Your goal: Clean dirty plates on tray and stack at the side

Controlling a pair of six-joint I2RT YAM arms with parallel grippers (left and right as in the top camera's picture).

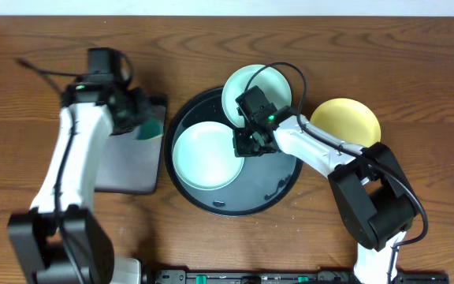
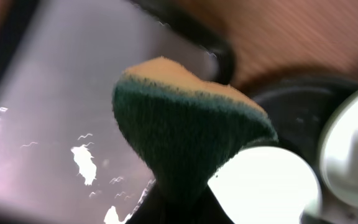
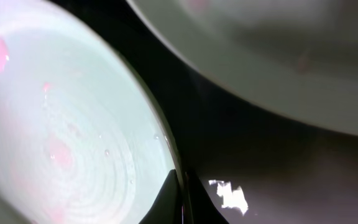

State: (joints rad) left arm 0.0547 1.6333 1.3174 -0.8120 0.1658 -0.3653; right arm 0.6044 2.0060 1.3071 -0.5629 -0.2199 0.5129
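Observation:
The black round tray holds a mint plate on its left half. A second mint plate rests over the tray's far rim. The pale yellow plate lies on the table to the right of the tray. My right gripper is shut on the right rim of the mint plate in the tray; the right wrist view shows its jaws pinching that rim, and pink smears on the plate. My left gripper is shut on a teal sponge above the grey tray.
A grey rectangular tray with a black rim lies left of the black tray; it also shows in the left wrist view. The second mint plate lies just beyond the right gripper. The table is brown wood.

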